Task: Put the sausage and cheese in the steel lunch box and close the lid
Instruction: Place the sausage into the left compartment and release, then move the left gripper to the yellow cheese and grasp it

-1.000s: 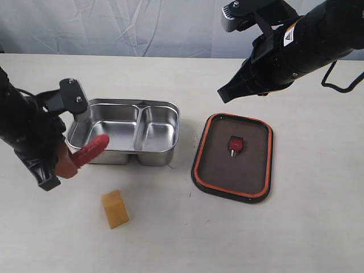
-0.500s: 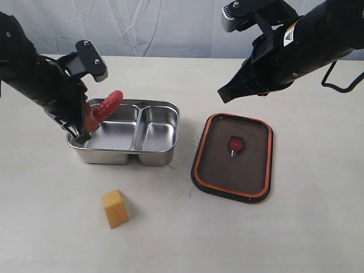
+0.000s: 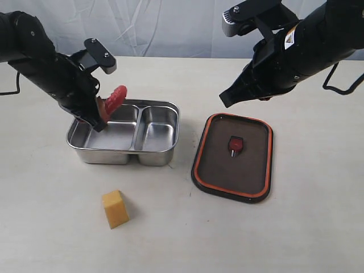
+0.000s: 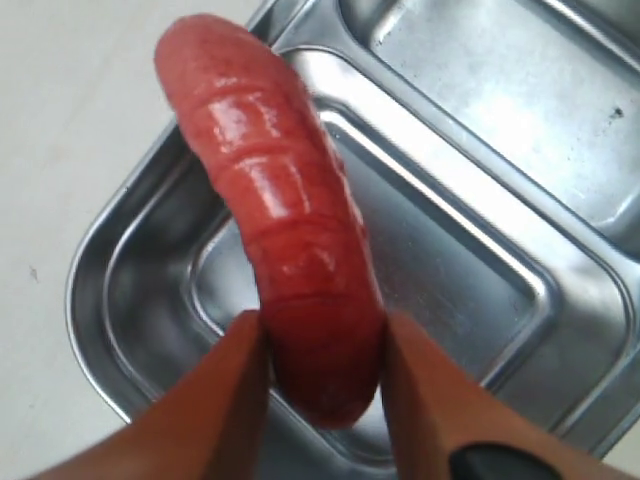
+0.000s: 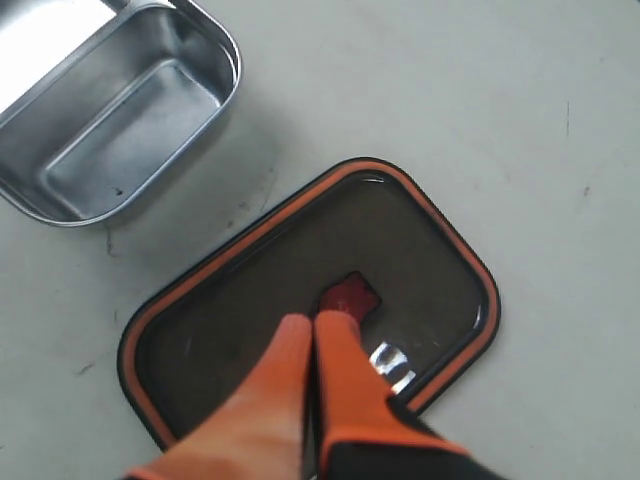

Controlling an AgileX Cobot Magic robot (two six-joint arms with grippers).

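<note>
The glossy red sausage [image 3: 114,101] [image 4: 275,240] is pinched at one end by my left gripper [image 3: 101,108] [image 4: 322,345], which is shut on it above the larger left compartment of the steel lunch box [image 3: 165,152] [image 4: 130,260]. The yellow-orange cheese [image 3: 115,209] lies on the table in front of the box. The dark lid [image 3: 216,165] [image 5: 250,300] with its orange rim and red valve tab [image 3: 235,144] [image 5: 350,296] lies flat to the right of the box. My right gripper [image 3: 225,98] [image 5: 312,322] hovers above the lid, shut and holding nothing.
The pale table [image 3: 296,227] carries only the box, lid and cheese. A grey cloth backdrop [image 3: 159,25] hangs behind the far edge. The box's smaller right compartment [image 3: 156,129] [image 5: 130,130] holds nothing.
My left gripper carried the sausage from beside the left end of the box to over its left compartment. The right arm barely moved.
</note>
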